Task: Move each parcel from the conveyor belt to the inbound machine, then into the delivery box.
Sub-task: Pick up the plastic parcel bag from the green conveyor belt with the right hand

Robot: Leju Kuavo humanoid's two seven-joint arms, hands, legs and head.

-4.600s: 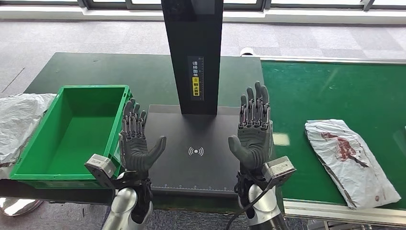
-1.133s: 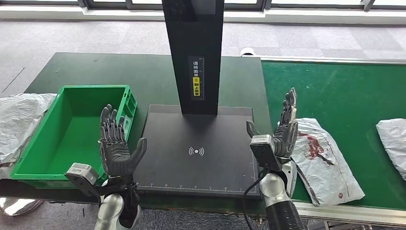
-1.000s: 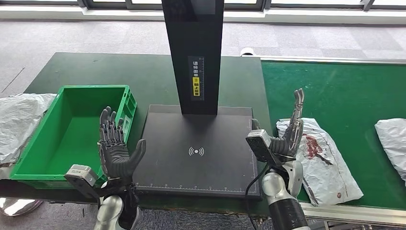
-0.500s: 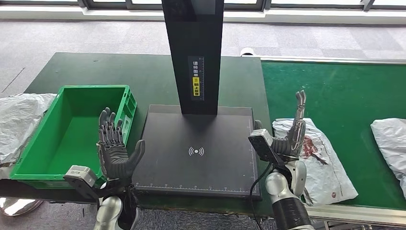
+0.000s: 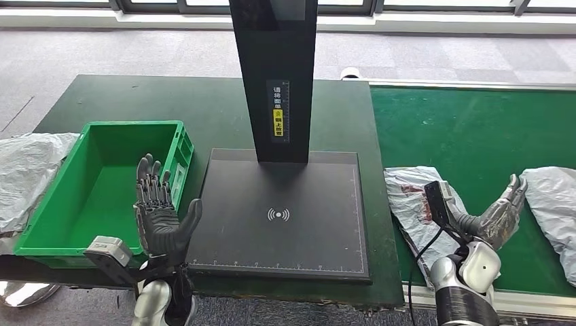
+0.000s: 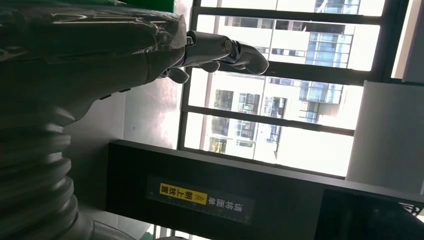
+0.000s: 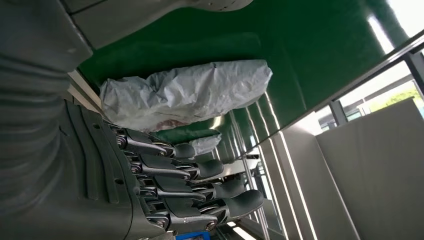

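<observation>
Right hand (image 5: 499, 217) spread, nothing held, over the belt between the two parcels.

Beside the conveyor belt (image 5: 469, 129) edge, the thin bag could be missed or pushed off.

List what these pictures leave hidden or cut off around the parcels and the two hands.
- Head view: the right hand and its wrist camera cover part of the printed parcel, so contact cannot be judged.
- Head view: the second parcel is cut off by the right edge.
- Left wrist view: the left hand is dark against bright windows, so its fingers are unclear.
- Head view: the crumpled bag beside the green box runs off the left edge.
</observation>
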